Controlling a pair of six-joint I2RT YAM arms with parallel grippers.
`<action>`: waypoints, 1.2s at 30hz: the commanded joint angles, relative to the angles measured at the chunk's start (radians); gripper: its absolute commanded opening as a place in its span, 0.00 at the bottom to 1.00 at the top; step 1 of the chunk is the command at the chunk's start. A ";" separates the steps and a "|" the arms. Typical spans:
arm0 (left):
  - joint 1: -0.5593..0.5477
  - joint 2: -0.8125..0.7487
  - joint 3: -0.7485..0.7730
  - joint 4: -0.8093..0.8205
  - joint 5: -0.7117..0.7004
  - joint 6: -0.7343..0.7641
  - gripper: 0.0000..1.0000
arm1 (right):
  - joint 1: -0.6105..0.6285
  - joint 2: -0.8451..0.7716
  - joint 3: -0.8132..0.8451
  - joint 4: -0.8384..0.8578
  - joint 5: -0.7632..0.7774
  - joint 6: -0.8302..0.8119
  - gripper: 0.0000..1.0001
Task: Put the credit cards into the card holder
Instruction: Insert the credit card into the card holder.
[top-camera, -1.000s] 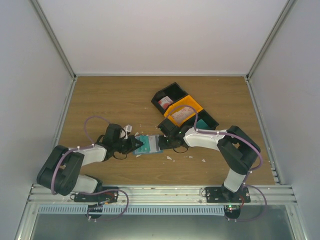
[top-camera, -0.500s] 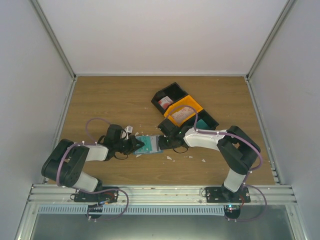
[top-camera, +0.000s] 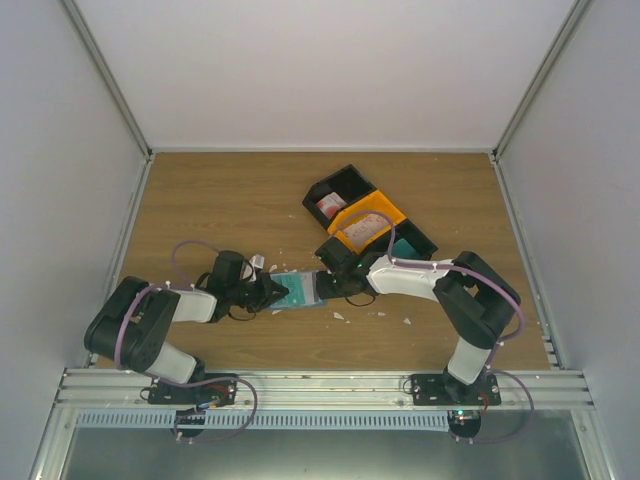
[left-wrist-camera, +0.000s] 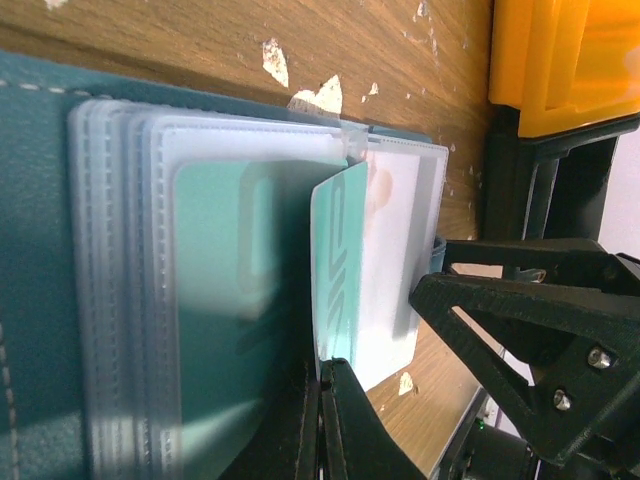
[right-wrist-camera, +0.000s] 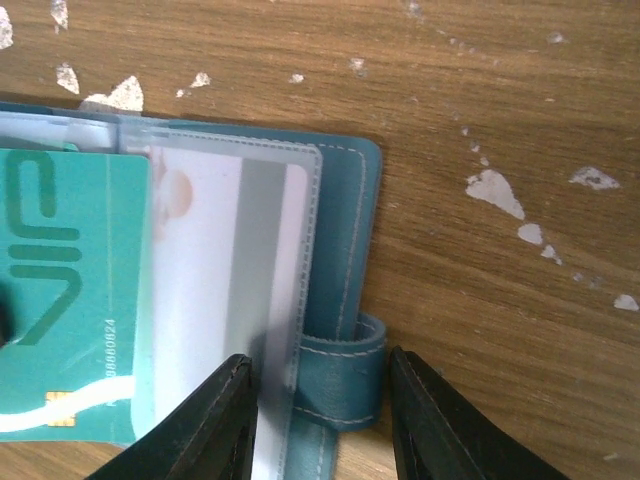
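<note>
Shifted: left arm (top-camera: 190, 305) | left gripper (left-wrist-camera: 322, 372) pinches teal card (left-wrist-camera: 340, 270), tips cropped | right gripper (right-wrist-camera: 318, 358) apart, astride card holder (right-wrist-camera: 347, 200)

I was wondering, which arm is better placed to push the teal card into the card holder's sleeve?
Left. The left gripper is shut on the teal card, whose edge meets the card holder's clear sleeve. The right gripper only straddles the holder's strap, jaws apart, holding nothing.
</note>
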 joint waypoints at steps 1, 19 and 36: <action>0.001 0.051 0.012 -0.008 0.011 0.020 0.00 | 0.009 0.063 -0.033 -0.039 -0.048 0.001 0.38; -0.022 0.128 0.026 0.092 0.042 0.053 0.03 | 0.009 0.065 -0.056 -0.007 -0.101 -0.001 0.37; -0.113 0.107 0.147 -0.112 -0.041 0.158 0.15 | 0.007 0.026 -0.064 -0.004 -0.075 0.006 0.38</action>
